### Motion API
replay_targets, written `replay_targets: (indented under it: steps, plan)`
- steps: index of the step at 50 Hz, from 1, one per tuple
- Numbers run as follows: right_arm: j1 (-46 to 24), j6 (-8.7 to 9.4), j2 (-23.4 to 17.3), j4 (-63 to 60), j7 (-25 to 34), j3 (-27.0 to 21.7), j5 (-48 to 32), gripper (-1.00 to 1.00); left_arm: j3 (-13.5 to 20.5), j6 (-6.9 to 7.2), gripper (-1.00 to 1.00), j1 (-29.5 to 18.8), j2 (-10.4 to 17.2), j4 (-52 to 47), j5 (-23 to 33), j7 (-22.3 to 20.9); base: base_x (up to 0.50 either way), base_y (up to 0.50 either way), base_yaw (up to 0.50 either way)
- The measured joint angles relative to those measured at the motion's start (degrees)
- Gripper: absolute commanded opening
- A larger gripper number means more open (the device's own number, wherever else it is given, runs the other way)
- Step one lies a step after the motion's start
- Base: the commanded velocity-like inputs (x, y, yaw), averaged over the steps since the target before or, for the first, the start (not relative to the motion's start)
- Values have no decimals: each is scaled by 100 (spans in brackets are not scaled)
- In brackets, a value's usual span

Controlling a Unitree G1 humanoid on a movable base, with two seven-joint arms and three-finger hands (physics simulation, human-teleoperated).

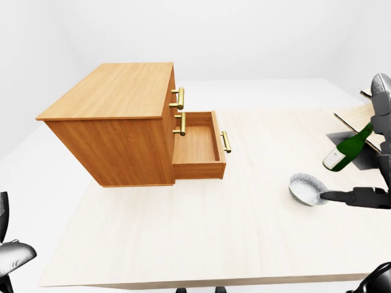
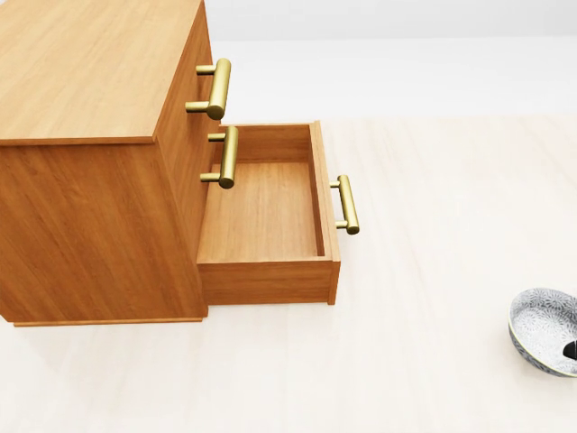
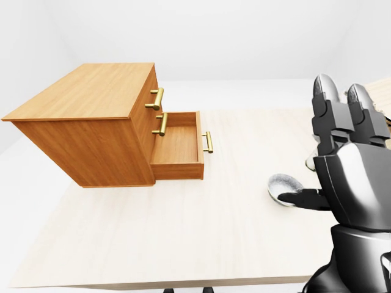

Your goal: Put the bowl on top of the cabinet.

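A small grey patterned bowl (image 1: 307,188) sits on the pale wooden table (image 1: 214,232), at the right of the left-eye view. The wooden cabinet (image 1: 116,91) stands at the upper left, its flat top bare and its lower drawer (image 2: 266,212) pulled out and empty. My right hand (image 3: 314,146) is beside the bowl on its right. Its thumb (image 1: 339,196) reaches the bowl's rim while its fingers (image 3: 339,101) stand straight up, open. Only a sliver of my left hand (image 1: 13,256) shows at the bottom left corner, far from the bowl.
A green bottle (image 1: 347,148) lies tilted against a dark block (image 1: 365,157) at the right edge, just above the bowl. Brass handles (image 2: 216,90) stick out from the cabinet's drawer fronts. The table's near edge (image 1: 201,284) runs along the bottom.
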Motion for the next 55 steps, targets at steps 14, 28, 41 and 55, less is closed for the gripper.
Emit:
replay_targets:
  steps: [14,28,41,55]
  plan:
    - [9,0,-540,-128,0,-565,-729,99,17,0,100,-24,-5,0,-5,14,0,0,0]
    - [629,0,-585,159,0,-602,-173,98,35,0,100,-26,15,0,-33,40,0,0,0]
    - [1008,0,-417,654,0,-595,54,98,1,0,100,27,60,0,-42,54,0,0,0]
    - [1208,0,-270,1176,0,-559,81,99,-9,0,100,29,71,0,-44,67,0,0,0]
